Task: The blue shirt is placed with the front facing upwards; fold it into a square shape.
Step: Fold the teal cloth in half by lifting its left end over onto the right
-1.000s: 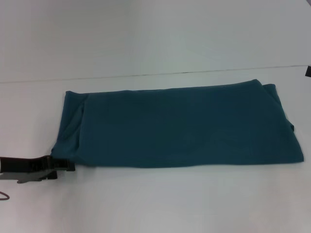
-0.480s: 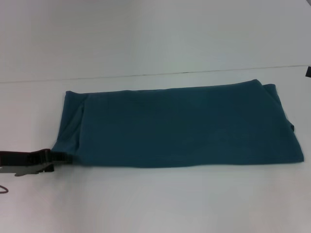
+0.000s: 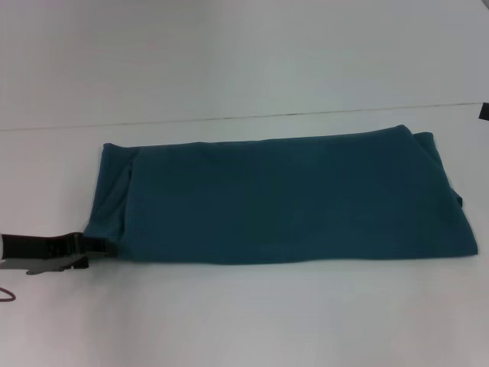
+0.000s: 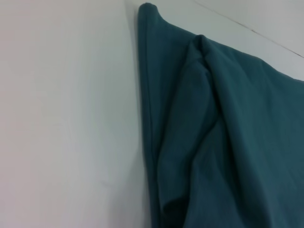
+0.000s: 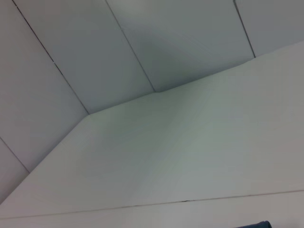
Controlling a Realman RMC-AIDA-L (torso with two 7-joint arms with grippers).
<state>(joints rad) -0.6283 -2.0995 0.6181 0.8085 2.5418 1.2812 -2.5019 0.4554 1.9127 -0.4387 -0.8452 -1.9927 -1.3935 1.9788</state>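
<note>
Left fingers (image 3: pixel 105 248) touching blue shirt (image 3: pixel 283 199) corner

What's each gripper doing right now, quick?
Left gripper: at the near left corner of the blue shirt; open or closed cannot be told.
Right gripper: not in view.

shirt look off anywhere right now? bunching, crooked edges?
Mostly tidy: the blue shirt lies as a long flat band on the table. Its left end is rumpled, with a loose raised fold by the left gripper at the near-left corner. The right end's layers sit slightly uneven.
</note>
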